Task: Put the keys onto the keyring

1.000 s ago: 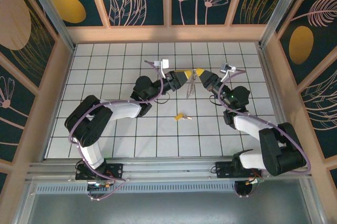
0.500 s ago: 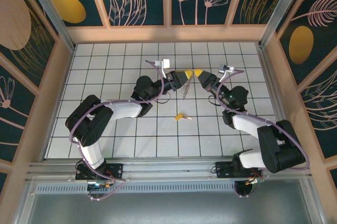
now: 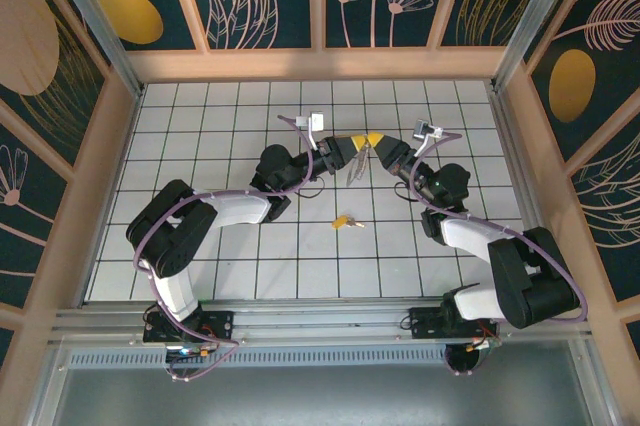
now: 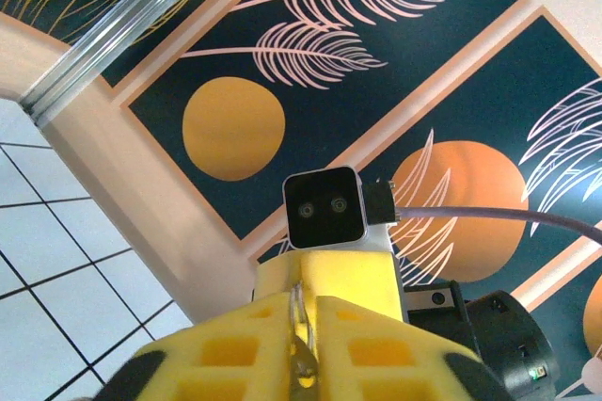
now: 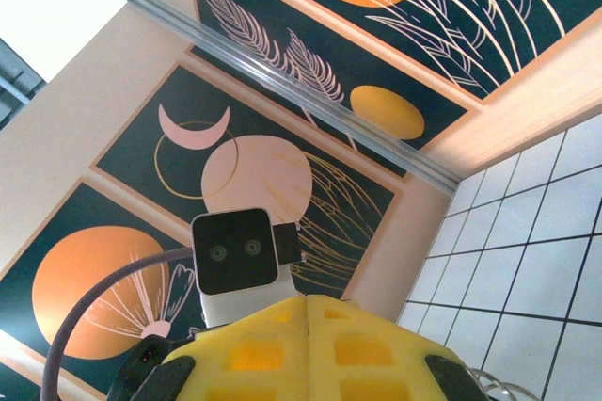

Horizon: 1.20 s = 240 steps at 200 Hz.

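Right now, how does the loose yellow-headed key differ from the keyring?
The yellow-headed key lies on the tiles, touched by nothing; the keyring is pinched in the right gripper. The key has a yellow head; the keyring's hanging keys look plain silvery. Both sit mid-table between the arms.

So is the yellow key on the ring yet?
Not yet: the yellow-headed key lies alone on the tiled table, apart from the keyring.

Silvery metal keys (image 3: pixel 351 170), one yellow plastic head (image 3: pixel 342 220), smooth tiles (image 3: pixel 200 126).
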### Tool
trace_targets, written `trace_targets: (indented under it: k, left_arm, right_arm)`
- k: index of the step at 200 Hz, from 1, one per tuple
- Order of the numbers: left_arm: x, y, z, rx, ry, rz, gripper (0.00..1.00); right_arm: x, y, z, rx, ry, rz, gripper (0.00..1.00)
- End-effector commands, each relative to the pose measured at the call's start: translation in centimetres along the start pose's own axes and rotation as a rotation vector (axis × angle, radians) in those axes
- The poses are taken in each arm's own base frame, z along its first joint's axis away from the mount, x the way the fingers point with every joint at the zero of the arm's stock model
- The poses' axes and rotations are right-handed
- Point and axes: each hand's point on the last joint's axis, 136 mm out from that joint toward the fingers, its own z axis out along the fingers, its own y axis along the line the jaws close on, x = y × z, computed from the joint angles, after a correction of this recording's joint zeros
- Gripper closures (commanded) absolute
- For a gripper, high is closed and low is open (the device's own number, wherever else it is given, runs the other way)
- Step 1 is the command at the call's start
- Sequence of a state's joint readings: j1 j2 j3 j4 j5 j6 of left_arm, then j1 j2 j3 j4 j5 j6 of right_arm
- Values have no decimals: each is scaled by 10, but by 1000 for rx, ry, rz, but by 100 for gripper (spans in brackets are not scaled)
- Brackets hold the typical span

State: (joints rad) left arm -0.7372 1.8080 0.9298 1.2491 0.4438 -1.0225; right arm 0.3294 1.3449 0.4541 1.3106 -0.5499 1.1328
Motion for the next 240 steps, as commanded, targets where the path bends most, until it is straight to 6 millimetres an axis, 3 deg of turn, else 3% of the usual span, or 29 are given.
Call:
trace_targets:
  k: [1,15,24,27,38,64,83,88,118,240]
  left_arm:
    - [-4,-17,6,67,-5,31,92]
    - [-4,-18,6,66,-8,30,100]
    - [-5,-18,7,66,-11,33,100]
    - [-5,-18,7,65,-9,32,100]
    - [-6,-19,7,62,-9,40,100]
    - [-6,-20,7,38,12,68,100]
    - [0,-17,6,14,46,89,100]
    - [-7,-26,11,31,42,109,100]
    - [-2,-30,18,31,114,148,100]
    - [8,-43,22,90,211,176,100]
  right_arm:
    - [-8,25,8,-86,-9,-48,100]
    - [-7,27,8,-92,3,-59,100]
    - [-7,27,7,-86,6,-64,100]
    - [-8,28,5,-82,2,-70,91]
    - [-12,25,-1,-54,-16,-82,74]
    - [-19,19,-20,13,-53,-117,63]
    - [-17,16,-31,45,-58,-133,62]
    - [-16,15,-32,51,-52,-138,62]
    - [-7,16,-37,45,-21,-159,63]
    - [0,25,-35,-2,28,-194,72]
